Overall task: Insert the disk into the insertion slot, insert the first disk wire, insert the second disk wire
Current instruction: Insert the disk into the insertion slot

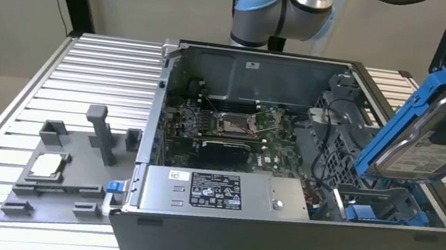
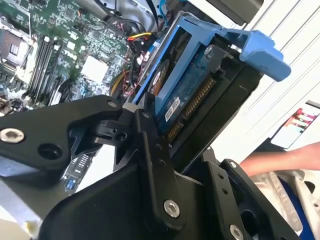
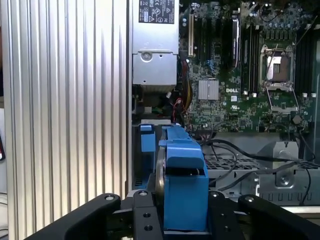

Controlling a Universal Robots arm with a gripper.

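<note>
The open computer case (image 1: 276, 248) on the ribbed bench (image 1: 103, 67) holds a circuit board (image 1: 223, 125), a power supply box (image 1: 215, 190) along its near wall and a drive bay (image 1: 391, 196) at the exterior view's right. The disk (image 1: 422, 148) hangs over that bay, long axis steeply tilted, label side showing, open air around it. The pincer (image 3: 182, 215) is clamped on its blue frame

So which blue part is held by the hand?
The blue frame around the disk, raised and tilted over the case; the hand clamps it. The others sit low: a bay piece inside the case, a clip outside it.
</note>
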